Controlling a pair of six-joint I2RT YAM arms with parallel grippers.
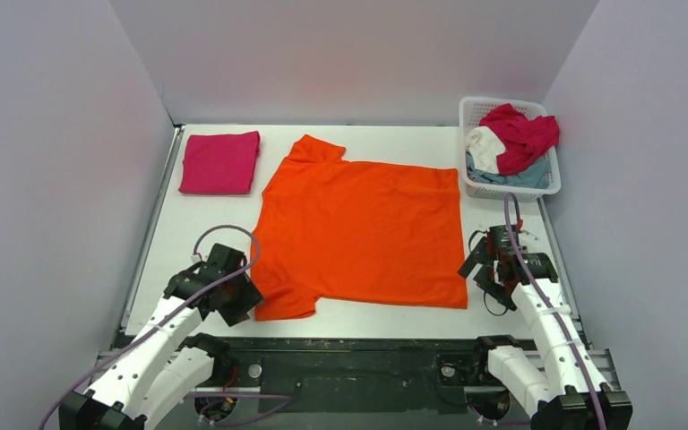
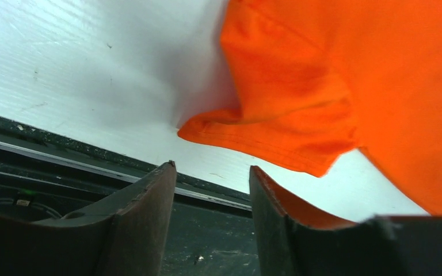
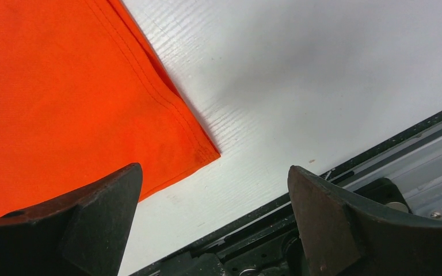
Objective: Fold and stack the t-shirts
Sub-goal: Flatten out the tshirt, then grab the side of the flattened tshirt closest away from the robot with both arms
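Left gripper (image 2: pixel 213 175) parted, empty, just beside near sleeve of orange shirt (image 1: pixel 358 228), spread flat on table (image 1: pixel 188 228). Right gripper (image 3: pixel 213 172) wide apart, empty, at its near right corner. Pink shirt (image 1: pixel 220 162) folded far left; other shirts (image 1: pixel 520 134) heaped in basket (image 1: pixel 511 190).

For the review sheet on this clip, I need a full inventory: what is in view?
orange t-shirt: one, bright orange, spread flat mid-table
folded t-shirt: one, magenta-pink, far left of table
basket: one, white lattice, far right corner
crimson shirt: one, crimson, top of basket heap
white shirt: one, white, in basket
grey-blue shirt: one, grey-blue, under the others
table: one, white, beneath all
left tool: one, dark, open beside near sleeve
right tool: one, dark, open beside hem corner
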